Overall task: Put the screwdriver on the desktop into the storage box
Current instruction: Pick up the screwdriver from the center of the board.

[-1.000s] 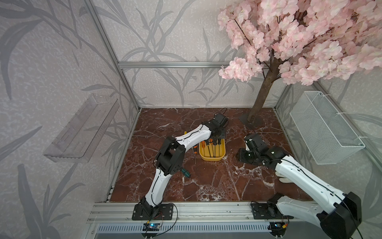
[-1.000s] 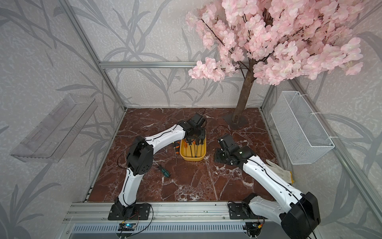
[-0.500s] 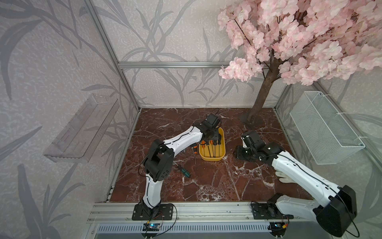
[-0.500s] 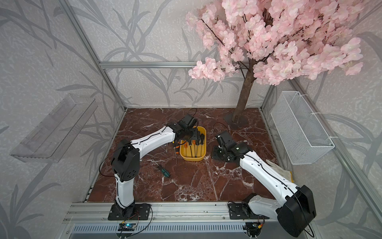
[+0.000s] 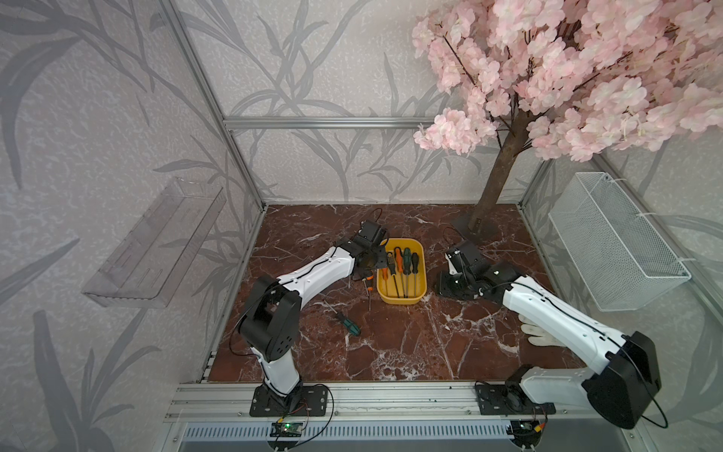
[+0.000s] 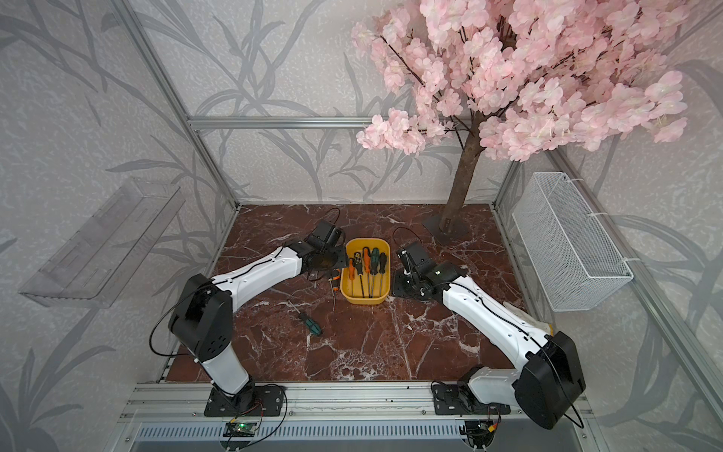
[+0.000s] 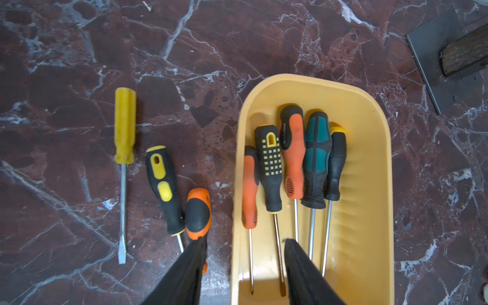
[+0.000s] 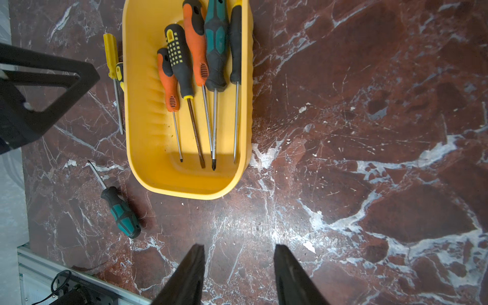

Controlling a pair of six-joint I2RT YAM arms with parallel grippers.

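The left gripper [image 7: 241,266], fingers [image 7: 186,274] spread and empty, hangs over the wall of the storage box [image 7: 369,200], seemingly to reach the orange-black screwdriver [image 7: 198,214] on the desktop [image 7: 79,52] just beside it; the right gripper [image 8: 239,266] hovers likewise spread, empty.

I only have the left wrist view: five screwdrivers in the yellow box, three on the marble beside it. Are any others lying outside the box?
Observer: Yes, one: a green-handled screwdriver lies on the desktop, off the storage box corner toward the robot's base.
Operator: And the right hand?
Observer: The right hand is over bare desktop to the robot's right of the box, open and empty.
Operator: Anything else lying there?
Observer: What looks like a white glove, partly under the right arm.
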